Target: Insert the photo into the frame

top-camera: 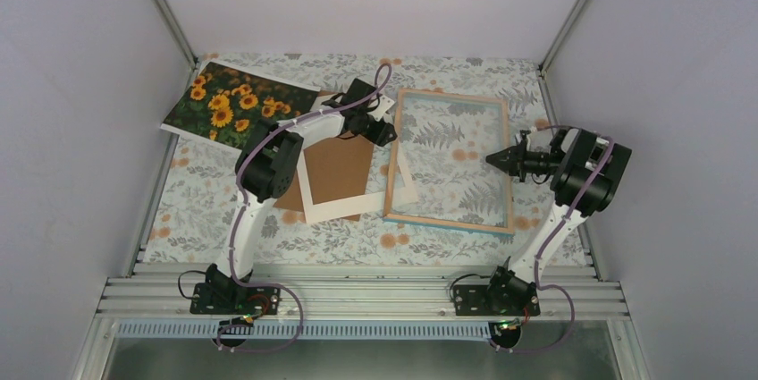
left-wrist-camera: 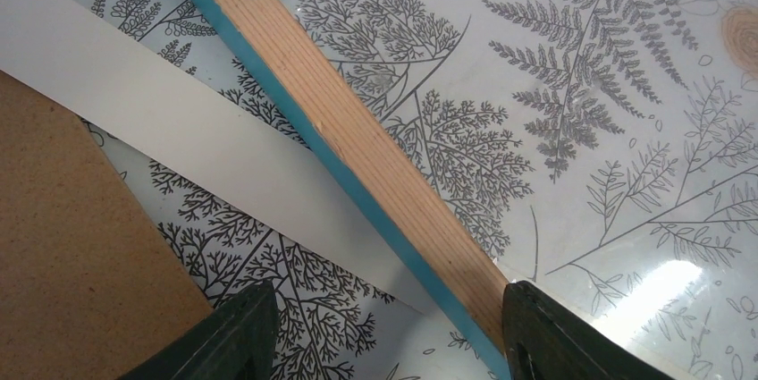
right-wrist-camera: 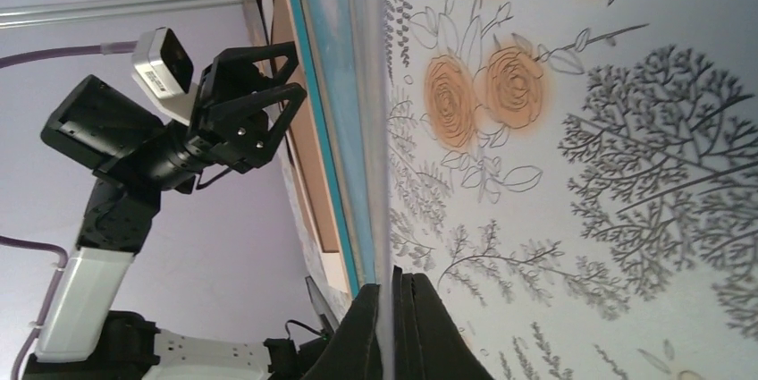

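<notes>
The photo [top-camera: 237,105], sunflowers facing up, lies flat at the far left corner, apart from both grippers. The frame [top-camera: 451,161] lies wood back up at centre right, with its turquoise edge showing. My left gripper [top-camera: 384,132] is open over the frame's left rail [left-wrist-camera: 357,130]. In the left wrist view its dark fingers [left-wrist-camera: 241,335] stand on either side of the rail and touch nothing. My right gripper [top-camera: 496,158] is at the frame's right side. In the right wrist view [right-wrist-camera: 393,326] it is shut on the edge of a thin clear sheet.
A brown backing board [top-camera: 338,170] lies under a cream mat border [top-camera: 344,210] just left of the frame, under my left arm; both show in the left wrist view [left-wrist-camera: 63,237] [left-wrist-camera: 179,130]. Walls enclose the flowered tabletop [top-camera: 268,228]. An aluminium rail [top-camera: 357,295] runs along the near edge.
</notes>
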Tool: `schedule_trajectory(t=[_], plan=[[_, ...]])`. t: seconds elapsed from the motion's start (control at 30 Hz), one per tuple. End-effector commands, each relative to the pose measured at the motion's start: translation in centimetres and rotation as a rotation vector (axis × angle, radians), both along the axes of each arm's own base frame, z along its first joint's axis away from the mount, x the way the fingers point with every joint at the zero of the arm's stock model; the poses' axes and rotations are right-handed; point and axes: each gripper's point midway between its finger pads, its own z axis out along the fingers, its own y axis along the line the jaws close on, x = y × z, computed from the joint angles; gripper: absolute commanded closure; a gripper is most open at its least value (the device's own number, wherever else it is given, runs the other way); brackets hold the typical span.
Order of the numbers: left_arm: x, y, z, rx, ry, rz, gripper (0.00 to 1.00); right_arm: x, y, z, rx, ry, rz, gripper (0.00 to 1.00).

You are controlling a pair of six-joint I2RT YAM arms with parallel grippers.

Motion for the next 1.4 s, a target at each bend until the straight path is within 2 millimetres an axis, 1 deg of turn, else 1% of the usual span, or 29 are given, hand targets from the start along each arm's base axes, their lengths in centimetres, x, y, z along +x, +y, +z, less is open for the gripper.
schedule_trajectory(t=[0.0, 0.13, 0.37, 0.73, 1.03, 1.23, 1.3, 1.37], plan=[[-0.9, 2.1, -3.8, 0.106, 0.087, 0.038, 0.38, 0.1, 0.9, 1.8, 0.070, -0.003, -0.029, 0.96], [-0.9, 2.1, -3.8, 0.109, 0.086, 0.037, 0.38, 0.3, 0.8, 2.2, 0.099, -0.009, -0.037, 0.96], [-0.9, 2.2, -4.1, 0.118, 0.095, 0.038, 0.39, -0.2, 0.8, 1.4, 0.087, 0.027, -0.036, 0.96], [-0.7, 2.2, -4.6, 0.123, 0.105, 0.047, 0.40, -0.2, 0.1, 1.8, 0.076, 0.032, -0.028, 0.96], [-0.3, 2.8, -4.9, 0.138, 0.103, 0.063, 0.43, -1.2, 0.4, 1.3, 0.056, 0.055, -0.036, 0.97], [-0.3, 2.5, -4.8, 0.123, 0.109, 0.058, 0.43, -0.5, 0.8, 0.7, 0.093, 0.026, -0.020, 0.96], [-0.3, 2.4, -4.8, 0.121, 0.111, 0.054, 0.43, 0.0, 1.1, 1.0, 0.097, -0.012, 0.007, 0.96], [-0.4, 2.4, -4.9, 0.121, 0.112, 0.050, 0.43, 0.5, 1.3, 0.8, 0.087, -0.029, 0.018, 0.96]])
